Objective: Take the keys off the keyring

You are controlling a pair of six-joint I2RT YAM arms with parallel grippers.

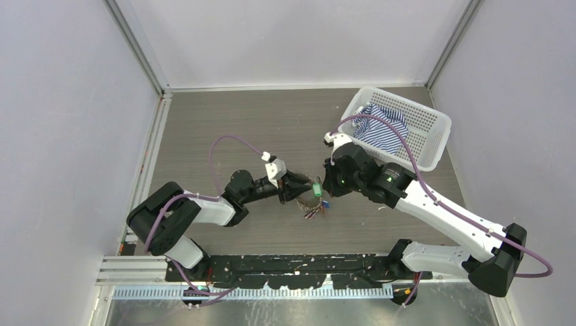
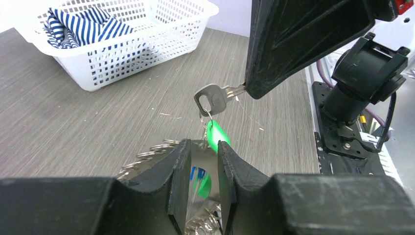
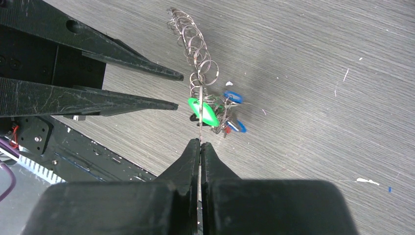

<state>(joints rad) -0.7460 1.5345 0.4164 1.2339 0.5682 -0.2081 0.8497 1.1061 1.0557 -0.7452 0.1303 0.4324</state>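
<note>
Silver key (image 2: 211, 100) clamped in right tool (image 3: 200, 143); left tool (image 2: 203, 145) parted; green tag (image 2: 214, 134) dangling.

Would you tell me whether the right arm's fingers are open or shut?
Shut: the right fingers pinch the silver key, no gap between them.

1 high overhead view of the table (image 1: 272, 129), 2 close opposed wrist views, keys (image 3: 204, 111) common to all 3.

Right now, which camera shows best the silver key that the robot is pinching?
The left wrist view: the silver key shows flat, head and hole clear, its blade in the right gripper. The right wrist view shows it edge-on, a thin sliver. The top view shows only a tiny cluster there.
</note>
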